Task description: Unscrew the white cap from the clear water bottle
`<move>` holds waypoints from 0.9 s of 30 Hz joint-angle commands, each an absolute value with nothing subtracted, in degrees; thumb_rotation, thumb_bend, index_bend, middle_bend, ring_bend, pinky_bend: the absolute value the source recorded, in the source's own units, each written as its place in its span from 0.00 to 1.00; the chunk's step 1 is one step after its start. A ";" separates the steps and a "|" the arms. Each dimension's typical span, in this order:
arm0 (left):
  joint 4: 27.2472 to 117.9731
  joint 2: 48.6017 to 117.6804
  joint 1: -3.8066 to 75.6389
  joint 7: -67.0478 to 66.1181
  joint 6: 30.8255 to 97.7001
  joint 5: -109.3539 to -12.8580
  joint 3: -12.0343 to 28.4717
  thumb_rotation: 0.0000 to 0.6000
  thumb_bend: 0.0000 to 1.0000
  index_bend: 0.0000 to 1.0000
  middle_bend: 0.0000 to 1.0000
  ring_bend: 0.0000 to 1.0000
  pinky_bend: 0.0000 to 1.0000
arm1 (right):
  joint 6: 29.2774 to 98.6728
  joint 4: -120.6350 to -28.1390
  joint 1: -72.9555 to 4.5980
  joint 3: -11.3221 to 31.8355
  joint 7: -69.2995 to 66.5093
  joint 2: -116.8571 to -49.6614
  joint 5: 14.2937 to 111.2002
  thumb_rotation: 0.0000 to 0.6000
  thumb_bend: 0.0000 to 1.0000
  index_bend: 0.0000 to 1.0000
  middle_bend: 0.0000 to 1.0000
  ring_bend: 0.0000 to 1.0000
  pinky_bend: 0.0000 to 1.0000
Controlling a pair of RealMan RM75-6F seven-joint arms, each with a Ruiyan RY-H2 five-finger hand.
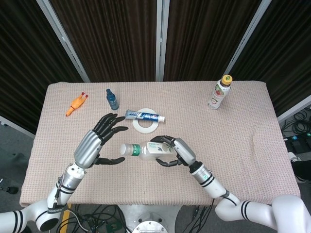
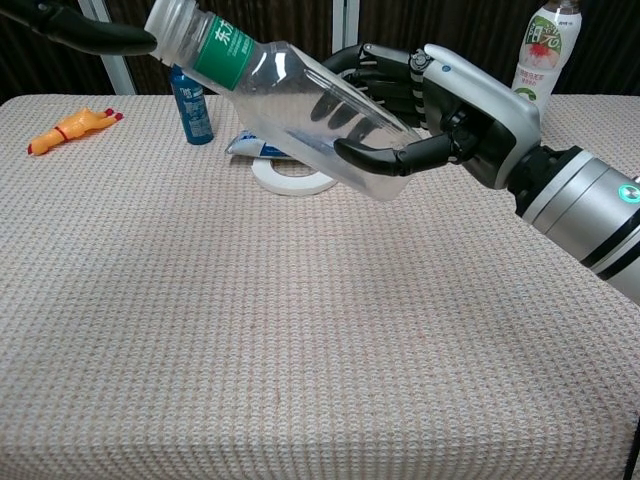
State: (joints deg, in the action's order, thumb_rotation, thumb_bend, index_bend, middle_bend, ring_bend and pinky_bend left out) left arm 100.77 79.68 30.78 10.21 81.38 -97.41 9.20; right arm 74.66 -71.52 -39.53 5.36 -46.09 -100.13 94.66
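My right hand grips the clear water bottle around its lower body and holds it tilted above the table, neck pointing to the left. The bottle has a green label and a white cap. My left hand is spread just left of the cap, fingers apart and holding nothing. A dark fingertip of it reaches right up to the cap in the chest view; whether it touches is unclear.
On the beige cloth table lie a white tape ring, a toothpaste tube, a small blue bottle, an orange toy chicken and, far right, a juice bottle.
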 commanded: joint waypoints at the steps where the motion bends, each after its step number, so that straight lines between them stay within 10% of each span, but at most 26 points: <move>1: 100.50 79.85 30.75 10.23 81.46 -97.14 9.18 1.00 0.04 0.20 0.08 0.00 0.02 | 74.91 -71.79 -39.48 5.16 -46.13 -99.90 94.97 1.00 0.59 0.53 0.47 0.31 0.36; 27: 100.51 79.73 30.74 9.80 82.54 -97.25 8.89 1.00 0.04 0.20 0.08 0.00 0.02 | 75.09 -72.32 -39.61 4.90 -45.70 -99.68 94.94 1.00 0.59 0.53 0.47 0.31 0.36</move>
State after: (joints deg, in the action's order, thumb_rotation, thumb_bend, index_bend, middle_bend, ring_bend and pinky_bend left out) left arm 100.54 79.70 30.76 9.83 82.55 -97.27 8.90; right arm 75.08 -72.32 -39.61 4.90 -45.69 -99.68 94.94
